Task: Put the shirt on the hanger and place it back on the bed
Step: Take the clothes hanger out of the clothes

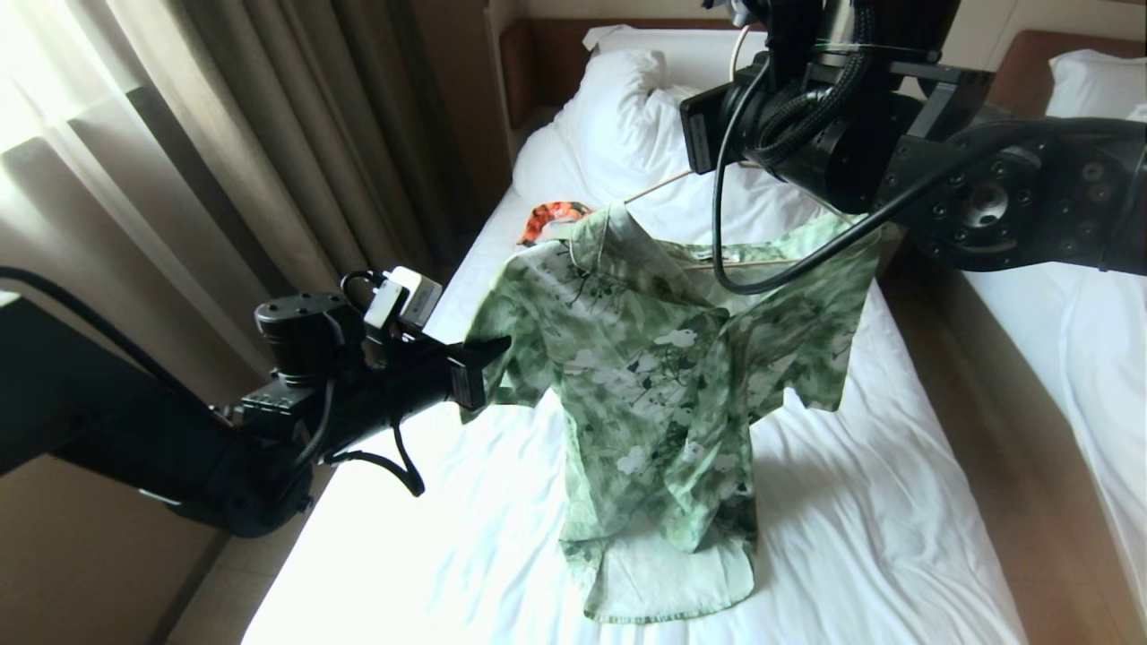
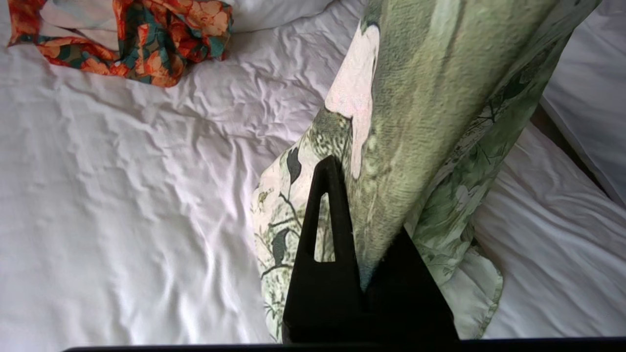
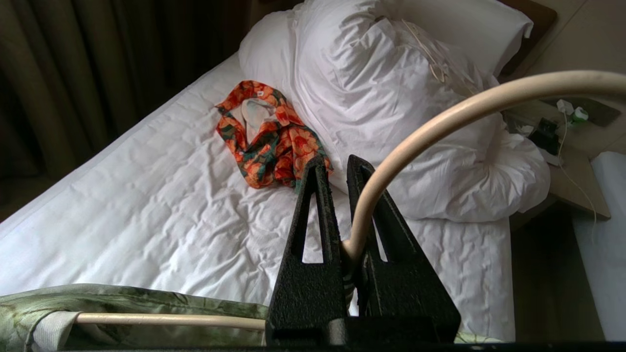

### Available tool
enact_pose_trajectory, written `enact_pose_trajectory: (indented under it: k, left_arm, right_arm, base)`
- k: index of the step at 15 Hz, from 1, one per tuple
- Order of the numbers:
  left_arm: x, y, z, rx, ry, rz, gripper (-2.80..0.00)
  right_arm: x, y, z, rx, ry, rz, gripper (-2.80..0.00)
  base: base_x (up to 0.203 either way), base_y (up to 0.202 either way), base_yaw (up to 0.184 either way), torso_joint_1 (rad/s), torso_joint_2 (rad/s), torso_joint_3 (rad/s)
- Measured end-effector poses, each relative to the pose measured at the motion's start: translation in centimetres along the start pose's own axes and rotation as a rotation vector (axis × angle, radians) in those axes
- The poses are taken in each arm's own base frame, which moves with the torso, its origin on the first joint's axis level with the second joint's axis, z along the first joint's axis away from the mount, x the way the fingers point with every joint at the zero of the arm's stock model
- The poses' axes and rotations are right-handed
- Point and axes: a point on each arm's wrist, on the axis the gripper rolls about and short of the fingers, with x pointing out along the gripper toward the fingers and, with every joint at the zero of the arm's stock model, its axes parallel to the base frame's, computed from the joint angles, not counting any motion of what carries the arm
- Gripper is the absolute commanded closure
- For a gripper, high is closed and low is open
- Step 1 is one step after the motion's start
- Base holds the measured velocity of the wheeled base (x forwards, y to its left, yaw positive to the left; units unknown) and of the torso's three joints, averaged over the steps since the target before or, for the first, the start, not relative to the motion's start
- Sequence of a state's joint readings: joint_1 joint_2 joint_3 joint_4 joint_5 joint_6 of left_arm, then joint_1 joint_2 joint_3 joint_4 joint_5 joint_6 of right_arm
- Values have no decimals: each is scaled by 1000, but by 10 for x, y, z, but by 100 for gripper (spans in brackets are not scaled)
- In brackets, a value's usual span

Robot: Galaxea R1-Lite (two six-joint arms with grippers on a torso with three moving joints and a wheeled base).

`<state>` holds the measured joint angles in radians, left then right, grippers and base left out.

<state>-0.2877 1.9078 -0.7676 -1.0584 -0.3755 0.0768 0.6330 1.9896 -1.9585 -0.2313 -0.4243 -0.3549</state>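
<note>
Right end effector (image 3: 337, 181) around hanger (image 3: 440, 122)

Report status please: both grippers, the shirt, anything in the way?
Right gripper shut on hanger neck, held above bed. Left gripper shut on shirt sleeve. Shirt partly on hanger, hem on sheet. Orange garment near pillow, clear of work.

Pale green white-flowered shirt (image 1: 663, 376), cream hanger (image 3: 440, 122), white bed (image 1: 896, 537)

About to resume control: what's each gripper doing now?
Left gripper: shut on the shirt.
Right gripper: shut on the hanger.
</note>
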Motion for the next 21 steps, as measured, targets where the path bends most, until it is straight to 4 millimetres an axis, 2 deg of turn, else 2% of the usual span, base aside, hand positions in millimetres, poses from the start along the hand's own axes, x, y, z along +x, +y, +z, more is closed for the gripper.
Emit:
enact_pose_trajectory:
  k: [4,8,16,17,21]
  left_arm:
    - [7,8,-8,-41,96,30,0]
    - [15,16,-16,-51,118,58,0]
    - [18,9,-20,-60,152,51,0]
    - [17,9,-19,-60,148,53,-280]
    - [12,8,-13,-56,131,49,-280]
  right_arm:
    - [-2,-4,3,-2,-4,-6,0]
    - [-3,-11,6,-15,-3,-18,0]
    - [-2,-29,6,-35,7,-51,0]
    - [-2,-29,6,-35,8,-51,0]
    - [-2,-29,5,-36,9,-52,0]
  base:
    - [0,0,0,0,0,0]
    - [0,0,0,0,0,0]
    - [0,0,0,0,0,0]
    - [0,0,0,0,0,0]
    - [0,0,0,0,0,0]
